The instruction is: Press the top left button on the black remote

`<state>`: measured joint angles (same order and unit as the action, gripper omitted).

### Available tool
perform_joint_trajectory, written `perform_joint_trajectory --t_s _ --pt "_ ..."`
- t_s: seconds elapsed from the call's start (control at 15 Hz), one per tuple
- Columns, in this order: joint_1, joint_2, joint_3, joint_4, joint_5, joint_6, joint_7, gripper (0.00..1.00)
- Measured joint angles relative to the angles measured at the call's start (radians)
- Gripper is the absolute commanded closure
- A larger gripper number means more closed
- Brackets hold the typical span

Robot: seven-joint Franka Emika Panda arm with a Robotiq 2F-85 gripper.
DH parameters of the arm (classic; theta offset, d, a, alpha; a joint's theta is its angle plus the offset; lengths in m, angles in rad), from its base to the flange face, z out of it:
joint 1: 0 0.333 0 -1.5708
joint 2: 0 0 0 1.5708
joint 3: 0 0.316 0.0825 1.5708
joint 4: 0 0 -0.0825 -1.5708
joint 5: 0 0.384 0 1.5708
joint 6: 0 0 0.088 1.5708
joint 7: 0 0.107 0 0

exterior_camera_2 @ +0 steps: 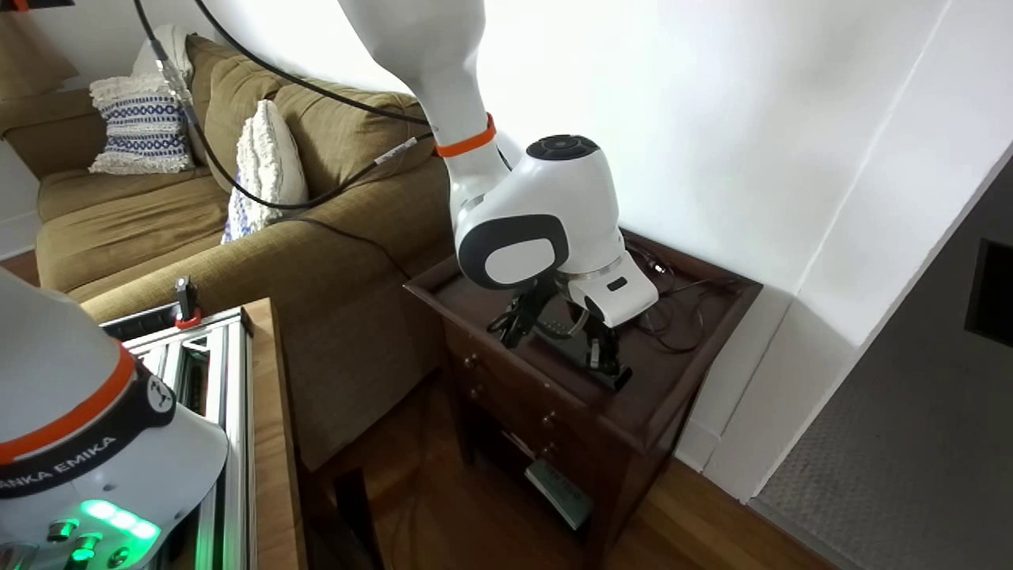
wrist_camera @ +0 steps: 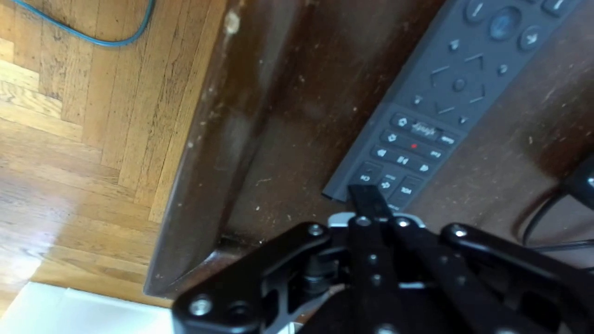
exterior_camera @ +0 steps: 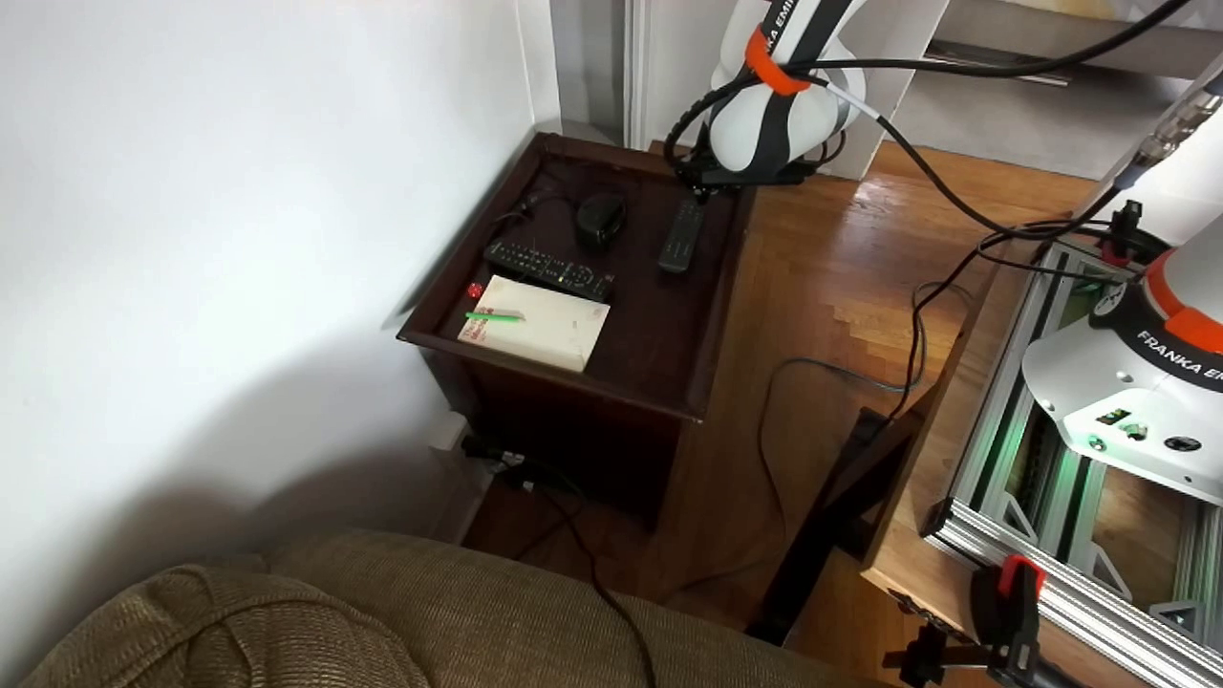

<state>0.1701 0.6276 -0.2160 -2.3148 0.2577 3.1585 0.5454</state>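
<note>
The black remote (exterior_camera: 680,237) lies flat on the dark wooden side table (exterior_camera: 659,363), near the table's long side. In the wrist view the remote (wrist_camera: 417,125) lies diagonally, its CH and VOL buttons at the end by the gripper. My gripper (wrist_camera: 371,197) is shut and empty. Its tips overlap that end, covering part of the CH button, beside the VOL button. Whether they touch cannot be told. In the exterior views the gripper (exterior_camera: 703,189) points down at the remote's far end, and the gripper (exterior_camera_2: 606,366) partly hides the remote (exterior_camera_2: 619,378).
A larger remote (exterior_camera: 549,270) lies against a white booklet (exterior_camera: 545,330) with a green pen (exterior_camera: 492,316) on it. A red die (exterior_camera: 475,290) and a dark rounded device (exterior_camera: 600,220) with cables stand nearby. The table has a raised rim (wrist_camera: 209,153). A wall borders the table.
</note>
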Motion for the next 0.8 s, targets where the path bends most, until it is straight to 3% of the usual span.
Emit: perform_joint_trajectory --t_s 0.8 --pt "0.036 0.022 -0.018 0.012 0.043 0.000 0.001 1.00"
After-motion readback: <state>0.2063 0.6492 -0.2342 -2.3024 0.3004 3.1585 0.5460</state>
